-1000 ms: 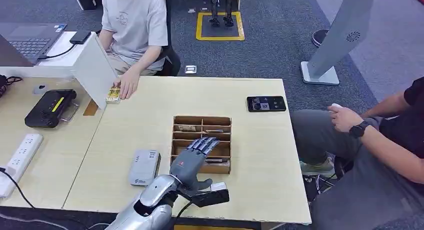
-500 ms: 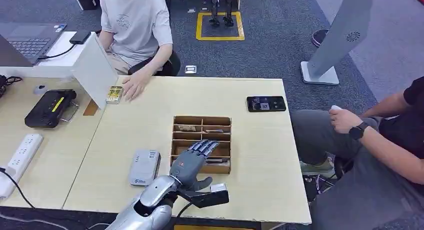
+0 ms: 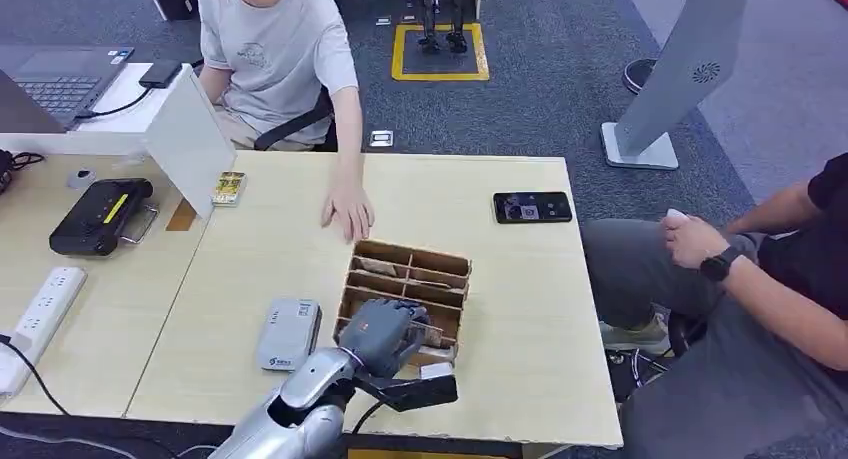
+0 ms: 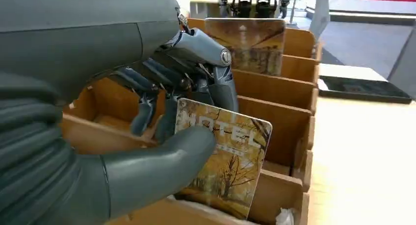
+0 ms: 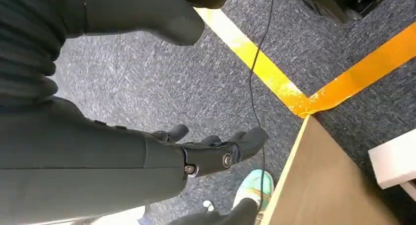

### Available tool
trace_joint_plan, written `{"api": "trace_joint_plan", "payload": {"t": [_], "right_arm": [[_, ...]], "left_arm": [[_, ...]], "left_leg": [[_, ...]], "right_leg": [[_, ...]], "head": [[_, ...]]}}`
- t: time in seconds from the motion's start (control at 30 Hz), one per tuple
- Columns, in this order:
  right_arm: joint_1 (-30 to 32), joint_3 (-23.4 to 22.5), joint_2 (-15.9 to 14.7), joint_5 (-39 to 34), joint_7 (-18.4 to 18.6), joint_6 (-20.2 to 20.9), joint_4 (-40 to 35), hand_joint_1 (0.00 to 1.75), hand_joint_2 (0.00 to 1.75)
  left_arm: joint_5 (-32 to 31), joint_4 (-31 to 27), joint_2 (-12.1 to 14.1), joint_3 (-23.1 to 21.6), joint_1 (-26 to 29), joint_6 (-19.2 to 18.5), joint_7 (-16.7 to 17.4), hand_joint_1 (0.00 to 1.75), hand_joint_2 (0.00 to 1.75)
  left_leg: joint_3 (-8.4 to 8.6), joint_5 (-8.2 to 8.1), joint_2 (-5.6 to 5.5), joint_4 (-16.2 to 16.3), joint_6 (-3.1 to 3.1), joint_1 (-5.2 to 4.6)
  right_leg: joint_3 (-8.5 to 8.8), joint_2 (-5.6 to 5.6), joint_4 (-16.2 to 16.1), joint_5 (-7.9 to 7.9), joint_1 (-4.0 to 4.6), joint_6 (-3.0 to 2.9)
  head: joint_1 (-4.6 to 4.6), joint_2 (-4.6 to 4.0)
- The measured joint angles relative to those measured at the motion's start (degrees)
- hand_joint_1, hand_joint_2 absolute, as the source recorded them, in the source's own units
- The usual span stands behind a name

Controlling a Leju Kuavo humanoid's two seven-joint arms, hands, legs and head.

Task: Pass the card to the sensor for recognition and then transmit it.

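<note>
My left hand (image 3: 386,333) is curled down into the near compartments of the wooden divider box (image 3: 440,264). Seen from the left wrist, the thumb (image 4: 162,168) and dark fingers (image 4: 216,85) pinch a card (image 4: 233,161) with an autumn-tree picture, its lower edge still inside the near slot. A second card (image 4: 245,46) stands in a far slot. The grey card sensor (image 3: 288,334) lies on the table just left of the box. My right hand (image 5: 216,151) hangs over the carpet beside the table's edge, fingers apart and holding nothing.
A seated person's hand (image 3: 350,215) rests on the table at the box's far-left corner. A phone (image 3: 532,207) lies far right; a loose card (image 3: 228,188), a white board (image 3: 188,139), a black device (image 3: 100,216) and a power strip (image 3: 40,314) are left. Another person (image 3: 760,279) sits right.
My left hand's fingers have curled from flat over the box down onto a card. The box has turned slightly. The person's hand moved from the loose card to beside the box.
</note>
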Motion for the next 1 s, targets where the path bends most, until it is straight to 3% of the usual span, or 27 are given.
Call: {"api": "trace_joint_plan", "payload": {"t": [0.13, 0.3, 0.5, 0.57, 0.6, 0.7, 0.83, 1.0], "right_arm": [[-0.09, 0.83, -0.11, -1.07, 0.15, 0.04, -0.04, 0.00, 1.75], [-0.11, 1.55, -0.33, -2.36, 0.15, 0.02, -0.07, 0.00, 1.75], [-0.10, 2.62, -0.33, -2.88, 0.02, 0.02, -0.17, 0.00, 1.75], [-1.09, 2.67, -0.11, -4.34, 1.12, 2.17, -0.26, 0.00, 1.75], [-2.39, 2.64, 0.42, -5.23, 3.35, 3.94, -0.22, 0.00, 1.75], [-7.45, 2.58, 2.73, -6.73, 7.61, 6.82, -0.09, 0.00, 1.75], [-10.51, 2.62, 4.02, -7.47, 6.71, 6.93, -0.04, 0.00, 1.75], [-10.74, 2.69, 4.28, -7.58, 6.01, 6.21, -0.04, 0.00, 1.75]], "left_arm": [[1.55, 0.31, 0.02, 0.00, -0.06, 0.00, -1.09, 1.75, 1.75], [8.86, -0.53, 0.61, 0.04, -0.08, -0.46, -4.57, 1.75, 1.75], [11.39, -5.14, 1.97, 0.37, -0.55, -2.38, -4.41, 1.75, 1.75], [12.65, -6.16, 2.12, 0.37, -0.71, -2.60, -6.20, 1.75, 1.75], [13.77, -6.95, 2.01, 0.37, -1.14, -2.73, -7.19, 1.75, 1.75], [19.14, -13.60, 2.18, 0.37, -5.36, -2.88, -7.37, 1.75, 1.75], [21.68, -23.27, 4.52, 0.37, -11.39, -3.50, -6.10, 1.75, 1.75], [22.38, -29.48, 6.44, 0.39, -12.86, -2.99, -6.67, 1.75, 1.75]], "left_leg": [[0.00, 0.00, 0.00, 0.00, 0.00, 0.00], [-0.01, 0.01, -0.01, 0.00, 0.00, 0.00], [-0.01, 0.01, -0.01, 0.00, 0.00, 0.00], [-0.05, 0.01, -0.01, 0.00, 0.00, 0.00], [-0.09, 0.06, 0.01, 0.00, -0.03, 0.02], [-0.35, 0.31, 0.06, 0.03, -0.03, 0.04], [-0.35, 0.44, -0.09, 0.02, -0.11, 0.04], [-0.36, 0.43, -0.07, 0.01, -0.13, 0.04]], "right_leg": [[0.00, 0.00, 0.00, 0.00, 0.00, 0.00], [0.01, -0.01, 0.00, 0.01, 0.00, 0.00], [0.01, 0.00, 0.00, 0.01, 0.00, 0.00], [0.01, 0.00, 0.01, 0.01, 0.00, 0.00], [-0.06, 0.02, 0.02, 0.08, 0.02, -0.03], [-0.41, 0.11, 0.02, 0.35, 0.04, -0.05], [-0.34, -0.06, 0.05, 0.37, 0.05, -0.07], [-0.37, -0.02, 0.07, 0.37, 0.04, -0.07]], "head": [[0.00, 0.00], [0.00, 0.00], [0.00, 0.00], [0.00, 0.00], [0.00, 0.00], [-0.02, 0.00], [0.00, 0.00], [-0.02, 0.00]]}}
